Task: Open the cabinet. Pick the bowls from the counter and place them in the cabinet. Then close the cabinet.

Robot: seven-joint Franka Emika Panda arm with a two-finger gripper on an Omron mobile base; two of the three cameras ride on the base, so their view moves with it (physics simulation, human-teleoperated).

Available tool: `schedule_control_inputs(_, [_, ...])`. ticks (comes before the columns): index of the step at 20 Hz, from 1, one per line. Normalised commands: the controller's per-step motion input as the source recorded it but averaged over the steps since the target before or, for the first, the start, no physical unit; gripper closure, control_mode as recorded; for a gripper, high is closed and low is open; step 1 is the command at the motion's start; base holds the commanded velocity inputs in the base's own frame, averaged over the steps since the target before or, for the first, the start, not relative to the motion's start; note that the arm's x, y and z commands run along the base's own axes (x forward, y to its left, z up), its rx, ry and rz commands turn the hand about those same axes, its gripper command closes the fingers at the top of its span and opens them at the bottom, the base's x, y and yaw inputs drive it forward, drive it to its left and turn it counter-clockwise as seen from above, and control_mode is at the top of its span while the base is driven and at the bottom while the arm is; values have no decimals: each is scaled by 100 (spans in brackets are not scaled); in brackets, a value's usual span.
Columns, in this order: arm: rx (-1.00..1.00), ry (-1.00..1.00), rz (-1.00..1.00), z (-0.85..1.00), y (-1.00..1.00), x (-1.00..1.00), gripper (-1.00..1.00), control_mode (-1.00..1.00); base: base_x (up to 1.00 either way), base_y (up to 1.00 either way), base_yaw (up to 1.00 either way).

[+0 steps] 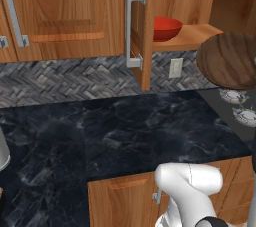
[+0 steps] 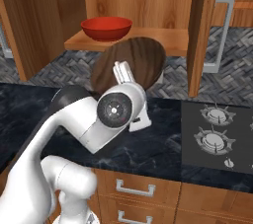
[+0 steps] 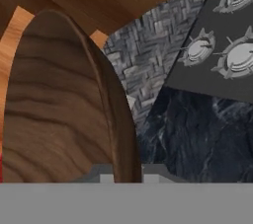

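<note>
Pinching the rim of the wide dark brown wood-grain bowl (image 2: 129,65), the two-finger gripper (image 2: 123,76) holds it tilted above the black marble counter (image 2: 163,144), near the open wooden cabinet's shelf (image 2: 163,40) holding the glossy red bowl (image 2: 106,27).

Grey herringbone tile wall (image 1: 60,83) w/ outlet (image 1: 175,68), gas hob (image 2: 217,136), wood drawers (image 2: 143,193).

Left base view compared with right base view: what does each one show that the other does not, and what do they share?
Left base view: a closed wood door with a grey handle at far left, and a white wall outlet.

Right base view: the gripper shut on the rim of the brown bowl, carried above the counter.

Both: the red bowl on the shelf of the open cabinet, the brown bowl, the counter, the stove burners and the herringbone tile wall.
</note>
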Motion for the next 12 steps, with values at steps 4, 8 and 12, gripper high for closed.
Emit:
schedule_control_inputs(4, [14,0,-3,38,18,0,100,-100,0,0,0])
schedule_control_inputs(8, [15,0,0,37,32,2,100,-100,0,0,0])
schedule_control_inputs(12, [12,0,0,31,13,2,100,-100,0,0,0])
